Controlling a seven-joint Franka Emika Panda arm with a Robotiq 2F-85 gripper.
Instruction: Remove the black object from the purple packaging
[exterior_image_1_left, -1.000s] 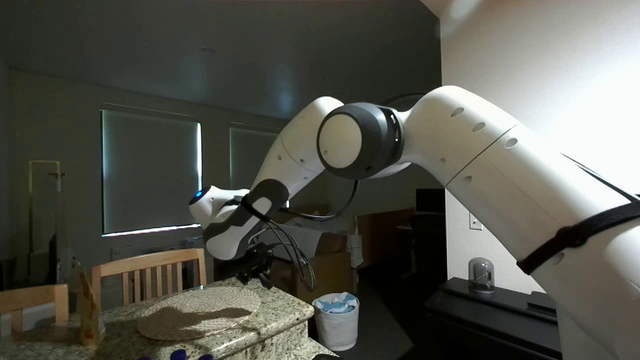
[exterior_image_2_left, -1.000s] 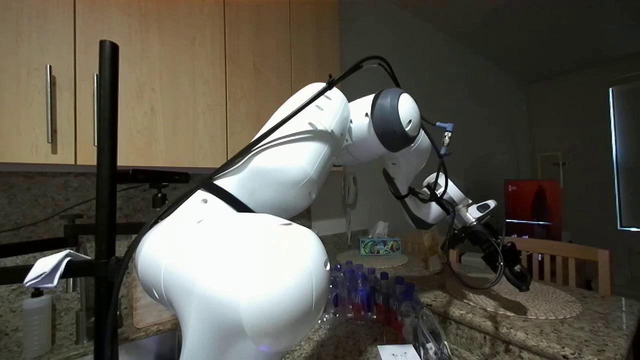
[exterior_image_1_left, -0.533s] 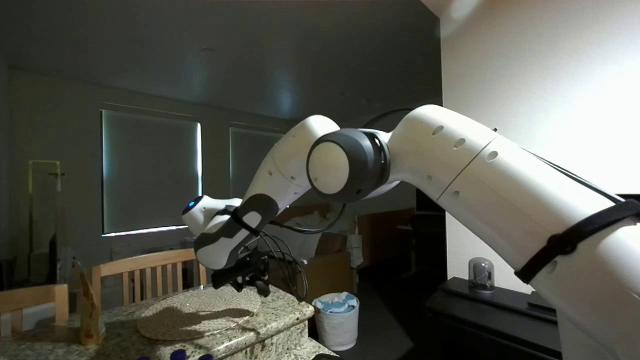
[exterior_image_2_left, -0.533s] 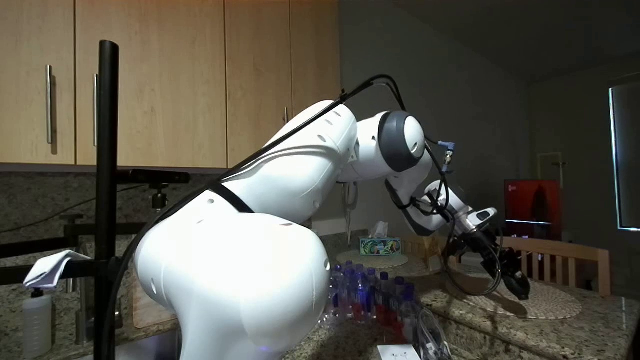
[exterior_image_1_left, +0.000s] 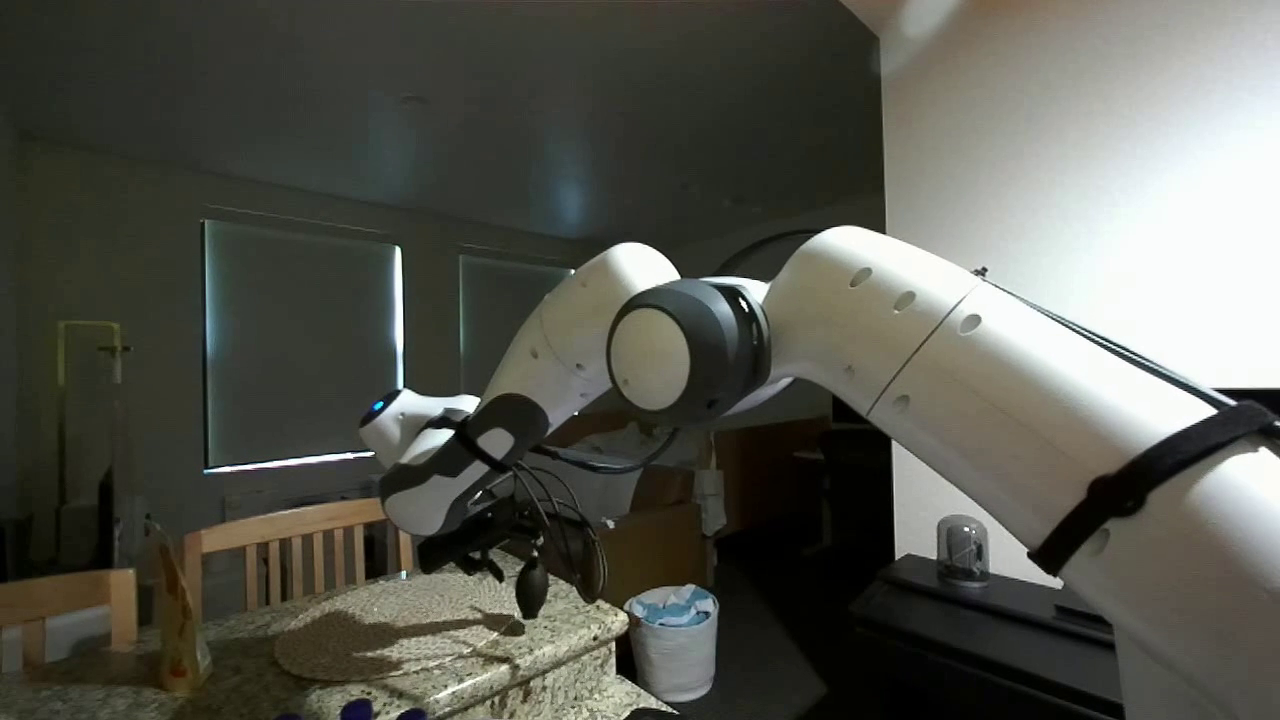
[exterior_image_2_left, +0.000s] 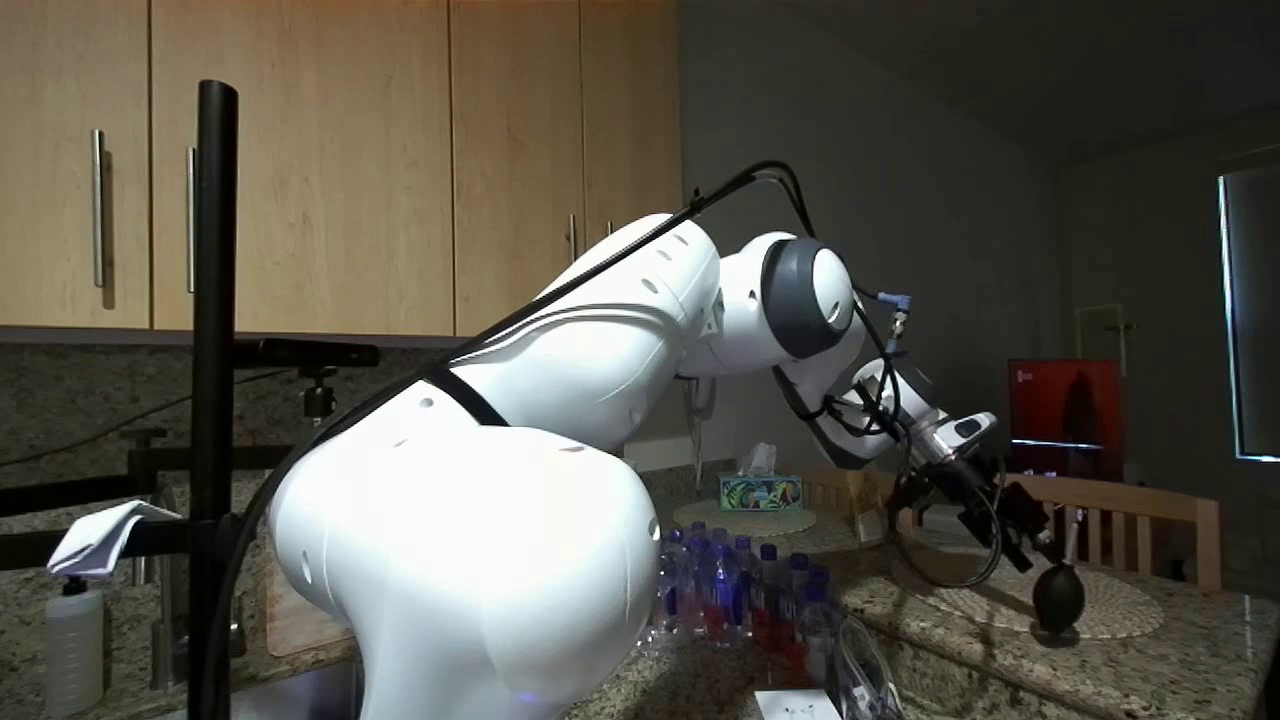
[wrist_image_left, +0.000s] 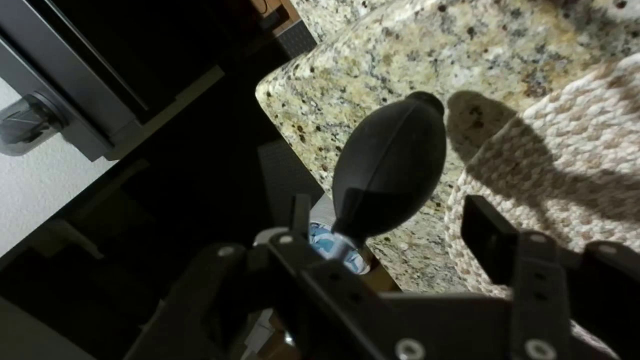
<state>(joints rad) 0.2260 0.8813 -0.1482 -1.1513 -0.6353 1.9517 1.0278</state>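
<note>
Letting go looks like the step in hand: the gripper (wrist_image_left: 387, 215) has its jaws apart, with a visible gap between the black bulb (wrist_image_left: 395, 160) and one finger. The bulb is low over the granite counter (wrist_image_left: 350, 85), by the rim of the woven placemat (exterior_image_1_left: 375, 610), its nozzle (wrist_image_left: 341, 246) pointing up; whether the blunt end touches the stone, I cannot tell. The nozzle passes close to the other finger (any contact there is hidden), so the careful way out is straight back, slowly, with no sideways sweep. A rounded bulb would likely topple and roll, and the counter's edge is near, with a white basket (exterior_image_1_left: 672, 652) lower down beyond it. The cables (exterior_image_1_left: 598, 578) loop beside the gripper and might snag in a hurried retreat. A slim packet (exterior_image_1_left: 183, 645), the bottles (exterior_image_2_left: 718, 590) and a tissue box (exterior_image_2_left: 760, 493) are well apart from the bulb. No purple packaging can be made out, so the removal itself seems done.
</note>
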